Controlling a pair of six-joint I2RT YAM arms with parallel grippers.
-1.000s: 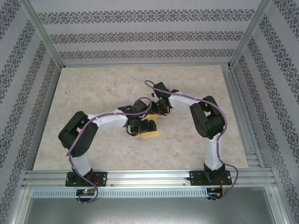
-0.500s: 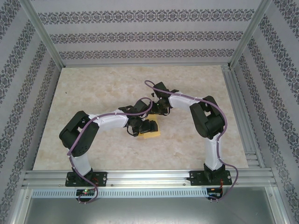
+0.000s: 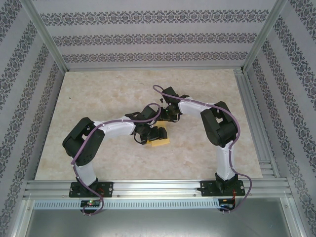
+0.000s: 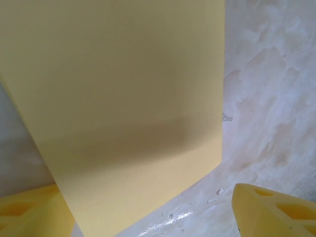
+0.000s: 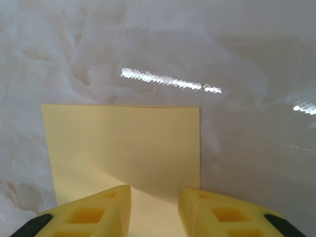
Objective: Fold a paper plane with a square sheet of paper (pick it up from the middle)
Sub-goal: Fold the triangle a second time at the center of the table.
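Even, bright light is spread throughout. White glare streaks are thrown on the glossy table (image 5: 256, 148) in the right wrist view. A soft shadow band is cast across the square sheet of paper (image 4: 123, 98), slightly blurred close up.

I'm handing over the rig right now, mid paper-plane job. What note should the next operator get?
Left gripper: fingers wide open, the square sheet of paper between them, nothing gripped.
Right gripper: fingers slightly apart, low over one edge of the sheet; contact unclear.
Paper: near the middle of the table, between both grippers.
Done: sheet folded over lengthwise; doubled layers visible.
To do: make the remaining folds.
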